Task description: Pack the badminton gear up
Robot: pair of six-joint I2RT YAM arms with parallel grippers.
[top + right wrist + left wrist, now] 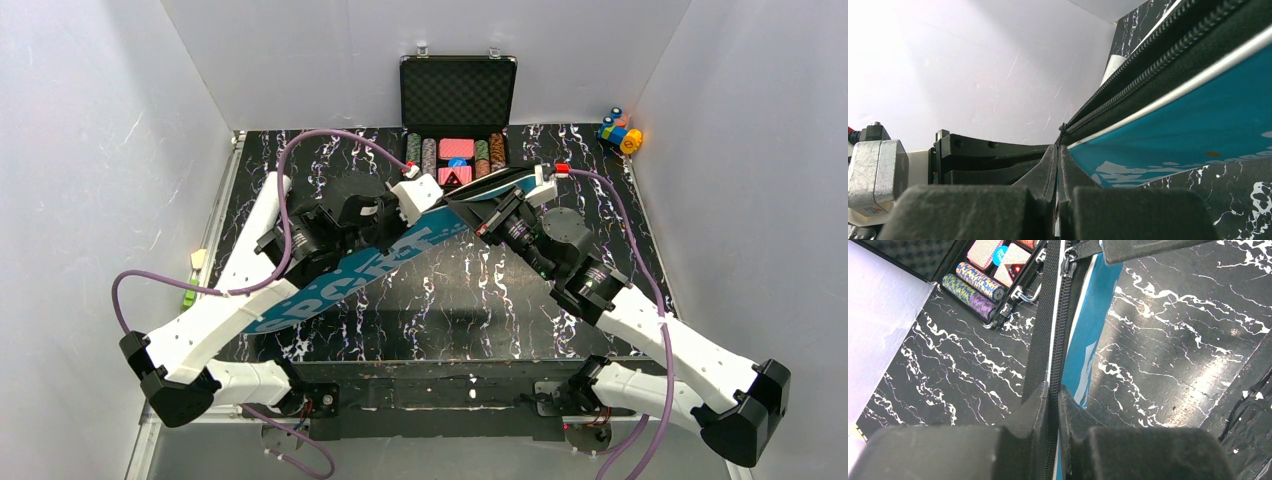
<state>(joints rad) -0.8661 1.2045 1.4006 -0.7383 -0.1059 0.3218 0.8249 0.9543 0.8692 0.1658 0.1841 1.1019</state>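
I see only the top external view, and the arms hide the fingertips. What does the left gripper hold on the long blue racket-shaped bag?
Observer: The left gripper is shut on the black zipper along the edge of the long blue racket-shaped bag.
Operator: And the right gripper?
Observer: The right gripper is shut at the zipper slider, apparently on its pull tab.
Operator: How does the zipper lie between them?
Observer: It runs straight from the slider to the left gripper.

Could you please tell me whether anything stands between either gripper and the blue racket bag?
Nothing visible does. The left gripper and the right gripper are both pinched shut on the zipper edge of the blue bag; the poker chip case lies behind it, not in between.
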